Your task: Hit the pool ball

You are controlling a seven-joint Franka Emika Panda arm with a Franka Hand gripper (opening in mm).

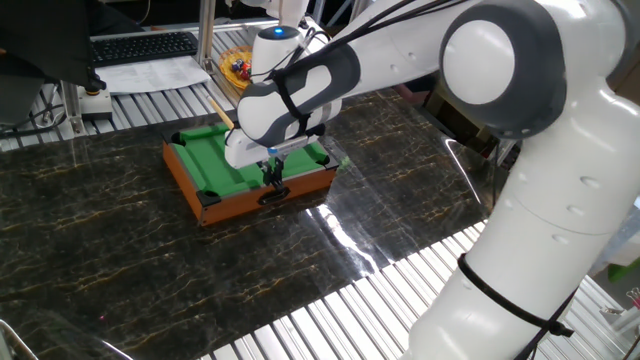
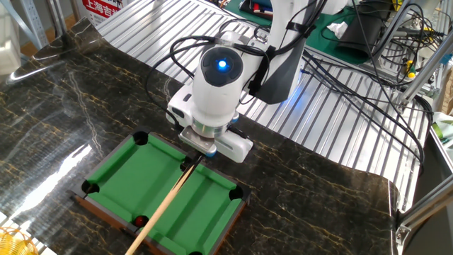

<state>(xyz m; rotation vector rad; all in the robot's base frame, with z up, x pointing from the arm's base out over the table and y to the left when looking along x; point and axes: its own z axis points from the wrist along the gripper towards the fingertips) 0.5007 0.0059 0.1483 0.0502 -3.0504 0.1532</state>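
A small toy pool table [image 2: 141, 177] with green felt and a brown wooden frame lies on the dark marble top; it also shows in one fixed view [image 1: 265, 192]. My gripper [image 2: 196, 157] hangs over the table's rail by a side pocket, shut on the end of a wooden cue stick [image 2: 166, 205]. The cue runs across the felt and past the opposite rail. A small red ball [image 2: 140, 221] sits at the pocket beside the cue, too close to tell if they touch. In one fixed view my gripper [image 1: 272, 178] is at the near rail and the cue [image 1: 221, 110] sticks out behind the arm.
A bowl of coloured balls [image 1: 238, 66], a keyboard [image 1: 140, 45] and papers lie behind the pool table. Ribbed metal surfaces border the marble top. Loose cables [image 2: 368, 92] hang at the back right of the other fixed view.
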